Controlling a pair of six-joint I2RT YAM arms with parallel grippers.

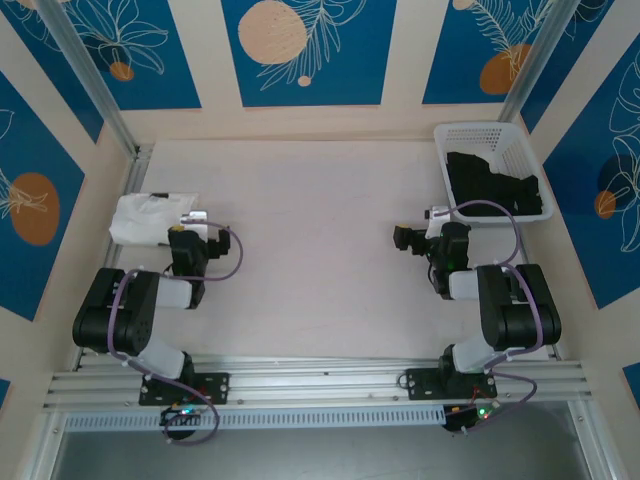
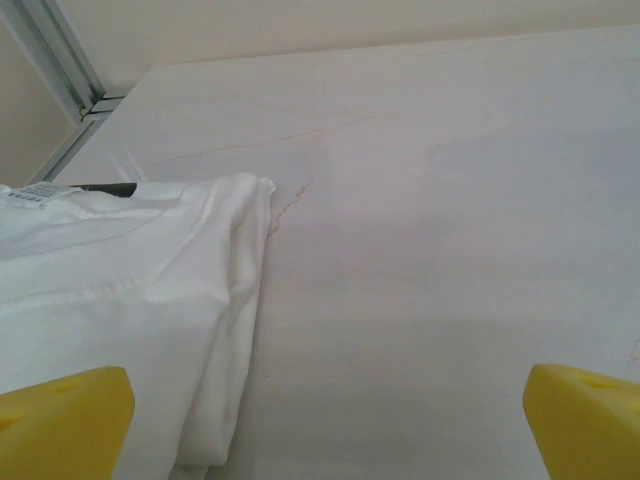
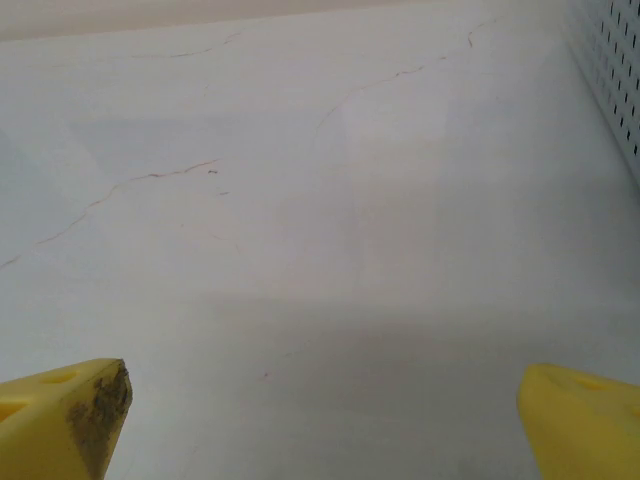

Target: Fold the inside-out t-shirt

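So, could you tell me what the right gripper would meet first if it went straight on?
The way looks free: ahead of the right gripper lies bare pale tabletop; the white perforated plastic basket stands off to its right. Depth is hard to judge.

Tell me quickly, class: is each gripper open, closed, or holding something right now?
Left gripper: open, holding nothing; the white folded garment lies by its left finger.
Right gripper: open, holding nothing, over the table.

I see a robotics lab cell: aluminium extrusion rail (image 1: 320, 375) along the near edge of the table (image 1: 320, 250), blue printed panels (image 1: 300, 50) boxing it in.
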